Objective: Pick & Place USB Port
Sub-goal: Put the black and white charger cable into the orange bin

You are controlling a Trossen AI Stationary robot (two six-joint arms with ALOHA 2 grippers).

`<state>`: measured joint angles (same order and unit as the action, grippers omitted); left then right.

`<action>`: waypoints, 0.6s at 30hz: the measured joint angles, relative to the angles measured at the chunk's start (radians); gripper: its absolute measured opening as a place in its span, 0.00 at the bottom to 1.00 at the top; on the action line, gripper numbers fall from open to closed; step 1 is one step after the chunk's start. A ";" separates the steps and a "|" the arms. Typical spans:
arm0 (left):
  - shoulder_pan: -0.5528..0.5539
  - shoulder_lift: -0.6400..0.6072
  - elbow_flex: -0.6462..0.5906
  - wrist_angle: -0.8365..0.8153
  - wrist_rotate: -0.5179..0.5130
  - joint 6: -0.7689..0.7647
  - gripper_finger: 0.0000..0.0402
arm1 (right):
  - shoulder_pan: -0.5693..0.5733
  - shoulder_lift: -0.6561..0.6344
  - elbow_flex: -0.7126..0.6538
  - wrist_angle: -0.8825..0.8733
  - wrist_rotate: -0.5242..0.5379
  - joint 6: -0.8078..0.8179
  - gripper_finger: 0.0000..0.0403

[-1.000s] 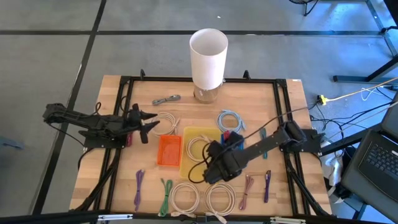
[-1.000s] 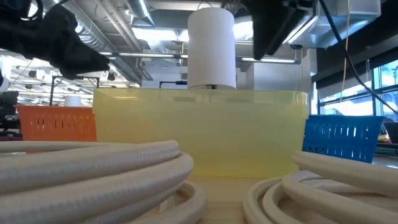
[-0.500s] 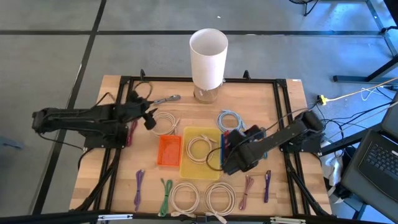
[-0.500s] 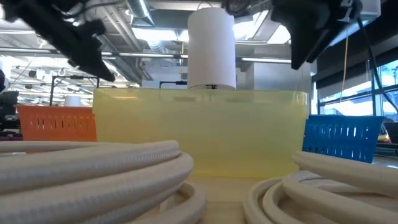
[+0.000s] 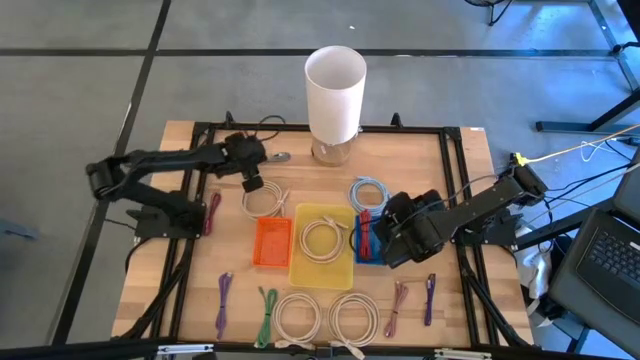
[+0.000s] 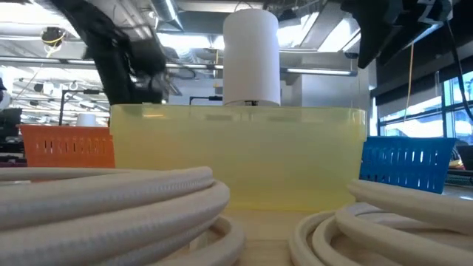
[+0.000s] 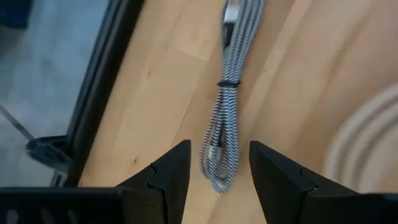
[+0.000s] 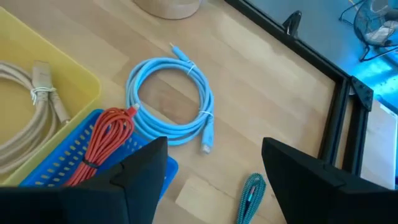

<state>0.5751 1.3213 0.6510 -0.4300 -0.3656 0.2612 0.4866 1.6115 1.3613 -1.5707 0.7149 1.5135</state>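
Note:
The USB cable (image 7: 227, 112) is a black-and-white braided bundle lying flat on the wood near the table's far left; in the high view only its right end (image 5: 281, 156) shows past my arm. My left gripper (image 7: 219, 149) hovers over the bundle's near end, open and slanting down, one finger on either side of it without touching. It also shows in the high view (image 5: 256, 166). My right gripper (image 8: 214, 168) hangs open just right of the blue basket (image 5: 366, 245), which holds a red cable (image 8: 102, 140).
A tall white cylinder (image 5: 335, 88) stands at the far edge. An orange basket (image 5: 272, 241) and a yellow bin (image 5: 322, 262) with a cream cable sit mid-table. A light-blue coil (image 8: 171, 102), cream coils (image 5: 264, 196) and purple and green cables (image 5: 222, 302) lie around. A black frame rail (image 7: 102, 93) borders the table.
My left gripper has swung from the table's left-middle toward the far edge and rightward, tipping down over the braided cable. My right gripper has moved from over the yellow bin toward the table's right, now just right of the blue basket. No object has moved.

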 joint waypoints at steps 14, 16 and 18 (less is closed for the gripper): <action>0.126 0.308 0.076 0.121 0.041 0.145 0.39 | 0.000 0.000 0.000 0.000 0.011 -0.002 0.65; 0.127 0.326 0.079 0.124 0.035 0.169 0.39 | 0.000 0.000 0.000 0.000 0.011 -0.003 0.65; 0.120 0.331 0.079 0.128 0.025 0.196 0.36 | 0.000 0.000 0.000 0.000 0.010 -0.002 0.65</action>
<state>0.6954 1.6521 0.7296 -0.3016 -0.3408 0.4568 0.4866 1.6115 1.3610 -1.5707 0.7254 1.5111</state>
